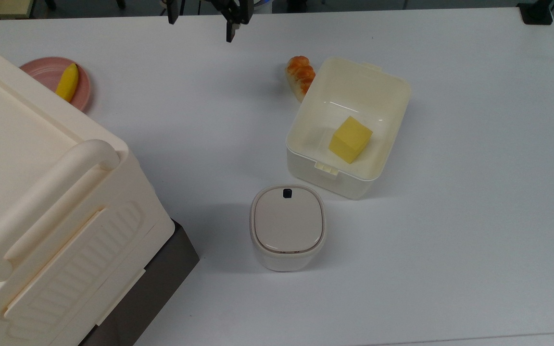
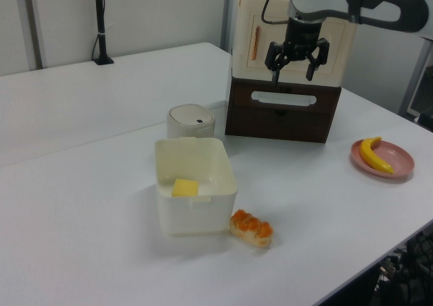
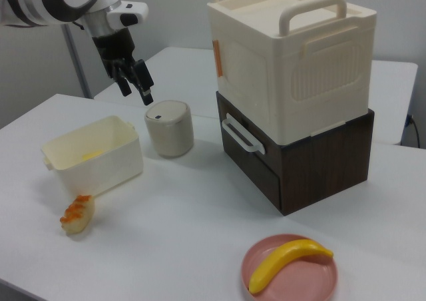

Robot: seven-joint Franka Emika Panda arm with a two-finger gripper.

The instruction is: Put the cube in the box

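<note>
Cube (image 1: 350, 140) first: I see it lying inside the box (image 1: 392, 86), toward the latch-tab end, tilted a little against the floor, so I judge the placing done. It looks to me like a light, stiff block with matte, sharp-edged faces; if I had to lift it again I'd pinch two opposite flat sides, which should not slip.

Reading the top view's left to right: a pink plate (image 1: 41, 69) with a banana-shaped piece (image 1: 67, 82) near the table's far-left corner, my gripper (image 1: 201, 21) at the far edge with fingers spread and nothing between them, then the box mid-table.

The top view gives me the cube's whole outline. The left view shows just its top face (image 2: 185, 187) over the wall, and in the right view it is a yellow sliver over the near rim.
</note>
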